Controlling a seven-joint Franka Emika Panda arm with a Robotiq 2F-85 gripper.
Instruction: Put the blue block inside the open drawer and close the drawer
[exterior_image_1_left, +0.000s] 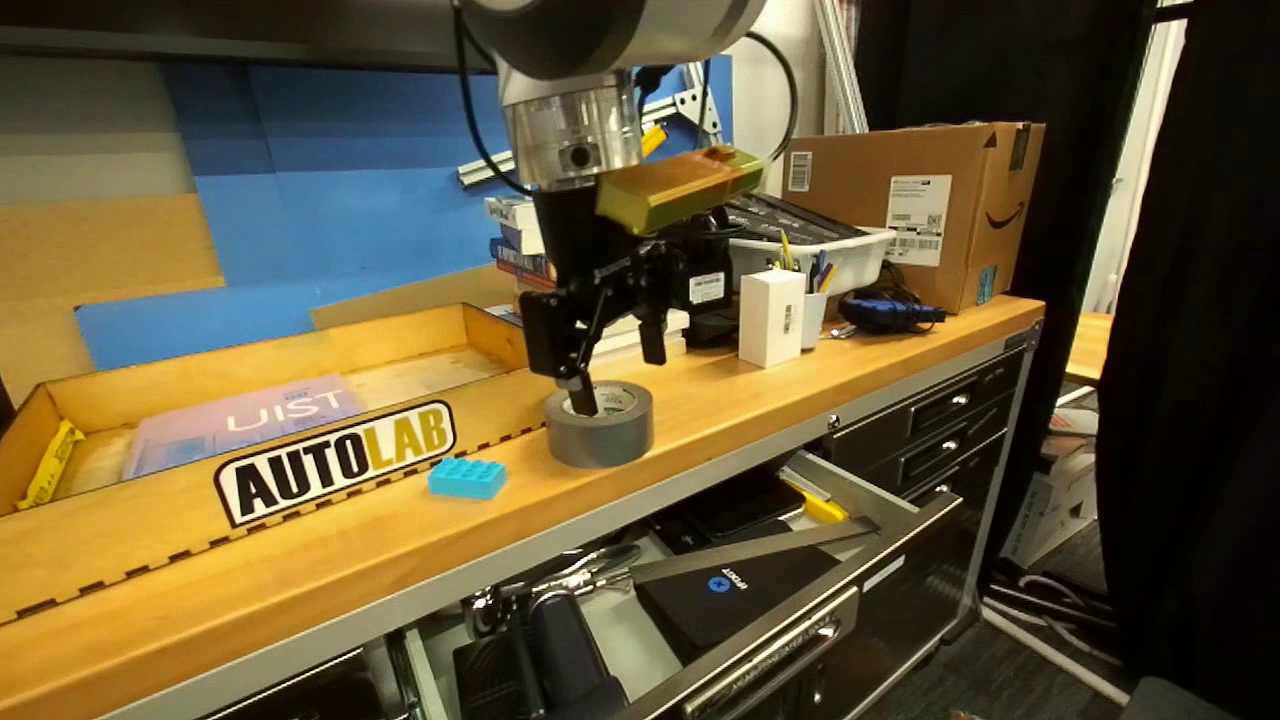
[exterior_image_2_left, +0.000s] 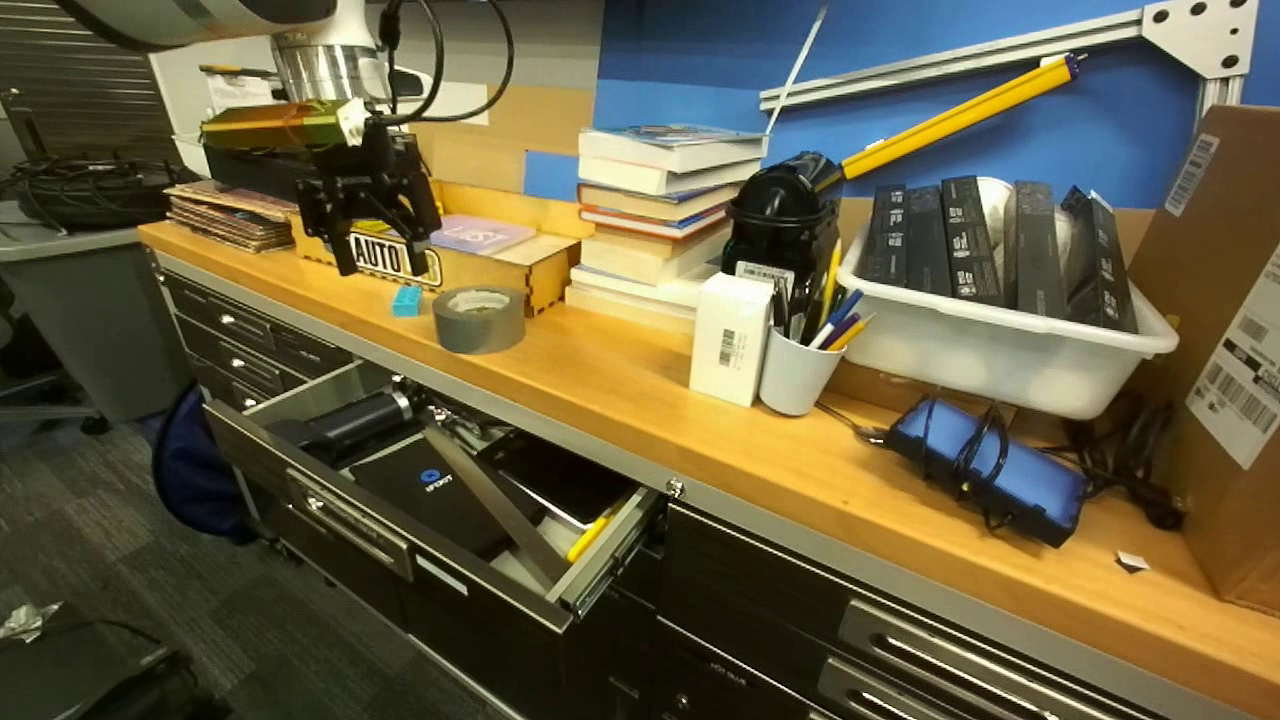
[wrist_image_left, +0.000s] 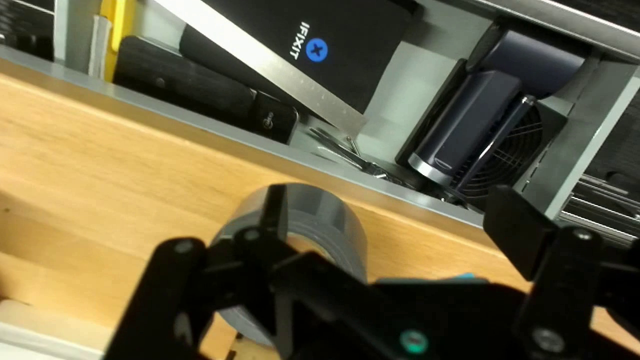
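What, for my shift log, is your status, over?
Pincer open, holding nothing. Blue block on counter, ungrasped. Drawer open. Tape roll near block, possibly crowding the grasp.

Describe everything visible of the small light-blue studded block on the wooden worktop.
The small light-blue studded block is a flat rectangular brick, apparently plastic, with rows of raised studs. It lies studs up on the wooden worktop, beside the shallow wooden AUTOLAB box; whether they touch is unclear. A gap separates it from the grey tape roll. The black gripper is not holding it and, in the wrist view, hides nearly all of it.
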